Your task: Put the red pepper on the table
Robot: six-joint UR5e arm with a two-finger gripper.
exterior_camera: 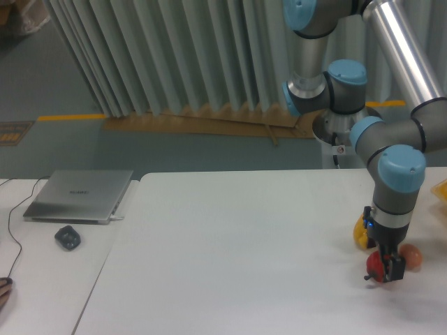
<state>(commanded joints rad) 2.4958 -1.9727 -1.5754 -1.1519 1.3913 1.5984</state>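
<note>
The big white table (244,244) fills most of the near view, and the UR5e arm (394,185) comes down over its right side, wrist pointing pretty much straight down. What matters for the set-down is whether the red pepper (375,264) is down. It sits right between the fingers, resting on the tabletop, so the release is done.

The gripper (388,269) is open over the pepper, with the dark fingers covering its right half. Only the red left side shows.

It's a tight neighbourhood: the yellow pepper (361,234) is just beyond on the far-left side, and the small brown egg (412,257) is right next to the fingers on the right.
</note>
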